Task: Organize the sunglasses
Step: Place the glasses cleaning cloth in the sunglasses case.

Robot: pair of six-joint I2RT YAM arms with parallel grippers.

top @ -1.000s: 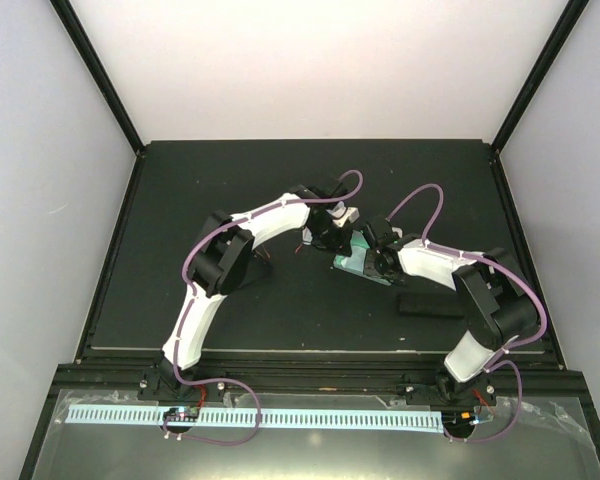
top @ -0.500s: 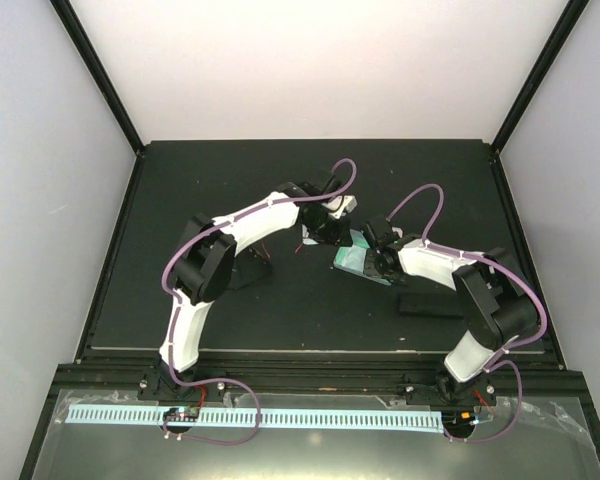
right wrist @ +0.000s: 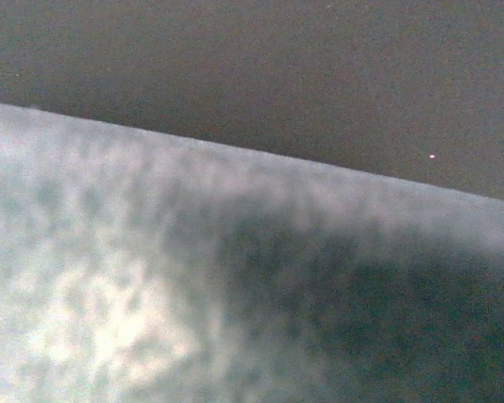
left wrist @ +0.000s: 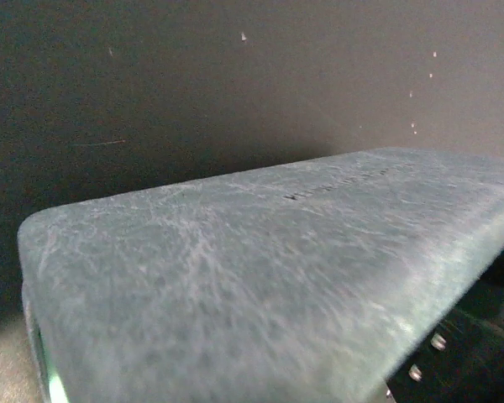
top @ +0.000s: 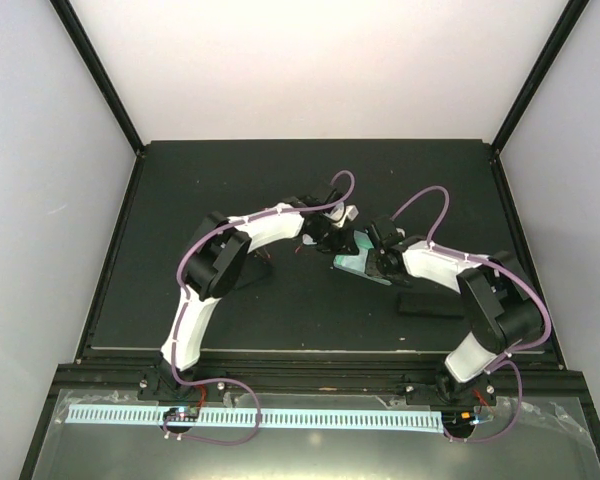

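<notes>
Teal case (top: 353,264) lies between left hand (top: 335,246) and right hand (top: 374,262), seemingly touching.

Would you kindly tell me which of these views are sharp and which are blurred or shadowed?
Top external view: evenly lit and sharp, the pale blue-green oblong case small at centre. Left wrist view: that case's mottled surface fills the lower part of the frame, softest at its near end. Right wrist view: badly out of focus, a dark shadow over the lower right.

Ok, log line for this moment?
left gripper: shut, at pale blue case | right gripper: at same case, jaws unclear | black case: lying apart, right of both
</notes>
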